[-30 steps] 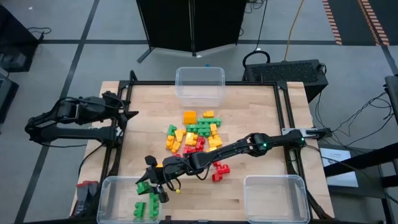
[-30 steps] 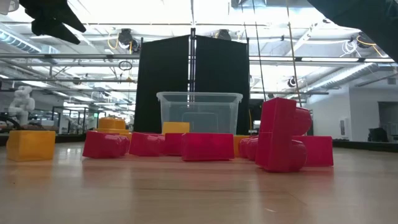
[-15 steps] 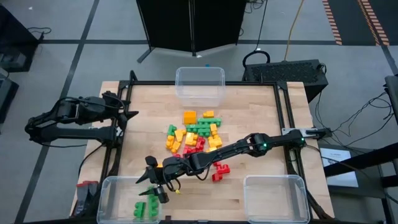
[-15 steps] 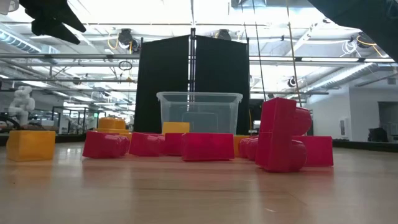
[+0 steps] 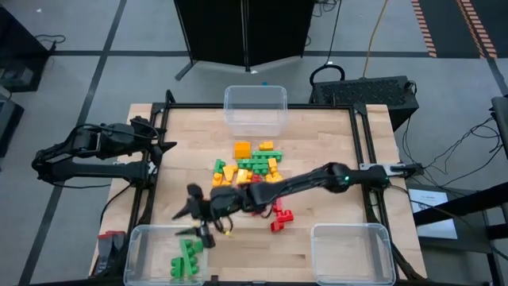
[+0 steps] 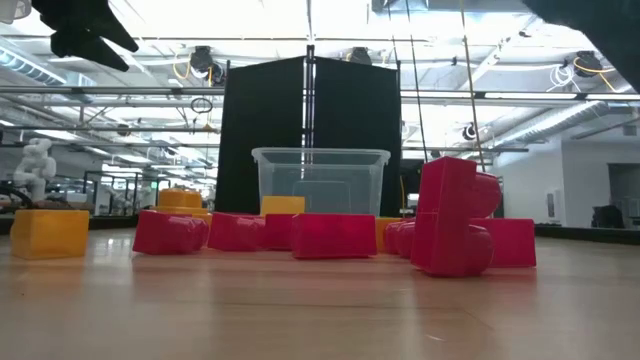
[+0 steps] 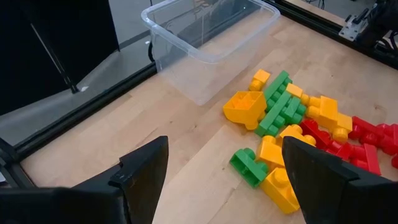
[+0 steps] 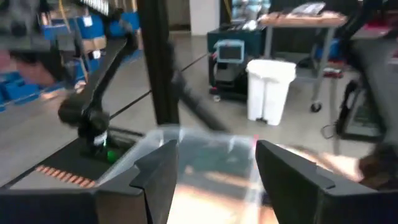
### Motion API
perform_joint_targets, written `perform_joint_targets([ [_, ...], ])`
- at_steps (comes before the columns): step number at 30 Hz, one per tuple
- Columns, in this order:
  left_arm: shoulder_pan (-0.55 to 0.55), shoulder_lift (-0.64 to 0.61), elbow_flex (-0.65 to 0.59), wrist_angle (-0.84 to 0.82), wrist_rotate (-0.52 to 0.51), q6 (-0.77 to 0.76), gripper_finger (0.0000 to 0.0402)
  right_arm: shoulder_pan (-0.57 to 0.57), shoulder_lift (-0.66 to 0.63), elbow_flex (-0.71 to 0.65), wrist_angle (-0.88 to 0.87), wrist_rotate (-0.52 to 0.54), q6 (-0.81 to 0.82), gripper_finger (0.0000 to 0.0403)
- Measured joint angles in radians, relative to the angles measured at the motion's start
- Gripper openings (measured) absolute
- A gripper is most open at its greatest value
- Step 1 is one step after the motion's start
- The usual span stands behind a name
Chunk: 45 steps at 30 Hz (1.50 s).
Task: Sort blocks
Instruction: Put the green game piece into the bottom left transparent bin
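The right tool, fingers spread and empty, is poised just above the green-block bin. The blocks behind it should be approached low, one colour singled out.

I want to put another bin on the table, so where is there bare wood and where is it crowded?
Bare wood lies between the two near bins, the green-holding one and the empty one, and along the right edge beside the far bin. The middle is crowded with blocks, and the right gripper stands open near the green bin.
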<state>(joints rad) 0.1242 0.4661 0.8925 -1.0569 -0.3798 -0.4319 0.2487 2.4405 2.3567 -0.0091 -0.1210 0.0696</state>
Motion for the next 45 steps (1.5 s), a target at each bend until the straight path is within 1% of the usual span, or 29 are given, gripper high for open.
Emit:
perform_joint_targets([
  [4,0.0,0.0,0.0,0.0,0.0,0.001,0.0287,-0.029,-0.111,0.0,-0.177,-0.001,-0.008,0.021],
  [7,0.0,0.0,0.0,0.0,0.0,0.001,0.0287,-0.052,-0.2,0.0,-0.334,0.009,-0.045,0.021],
  [13,0.0,0.0,0.0,0.0,0.0,0.001,0.0287,-0.086,-0.354,0.001,-0.592,0.133,-0.165,0.021],
  [18,0.0,0.0,0.0,0.0,-0.001,0.001,0.0287,-0.12,-0.434,-0.001,-0.772,0.232,-0.222,0.021],
  [21,0.0,0.0,0.0,0.0,-0.001,0.001,0.0287,-0.147,-0.473,0.001,-0.926,0.311,-0.233,0.021],
  [26,0.0,0.0,0.0,0.0,-0.001,0.001,0.0287,-0.216,-0.484,-0.002,-1.158,0.317,-0.201,0.021],
  [29,0.0,0.0,0.0,0.0,-0.001,0.001,0.0287,-0.264,-0.482,-0.002,-1.252,0.3,-0.177,0.021],
  [33,0.0,0.0,0.0,0.0,-0.004,0.0,0.0287,-0.32,-0.476,-0.071,-1.258,0.242,-0.164,0.021],
  [38,0.0,0.0,0.0,0.0,-0.004,-0.005,0.0287,-0.357,-0.486,-0.211,-1.221,0.167,-0.164,0.021],
  [41,0.0,0.0,0.0,-0.001,-0.004,-0.006,0.0287,-0.368,-0.524,-0.353,-1.129,0.112,-0.164,0.021],
  [45,0.0,0.0,0.0,-0.003,-0.004,-0.005,0.0287,-0.383,-0.623,-0.593,-0.939,0.093,-0.142,0.021],
])
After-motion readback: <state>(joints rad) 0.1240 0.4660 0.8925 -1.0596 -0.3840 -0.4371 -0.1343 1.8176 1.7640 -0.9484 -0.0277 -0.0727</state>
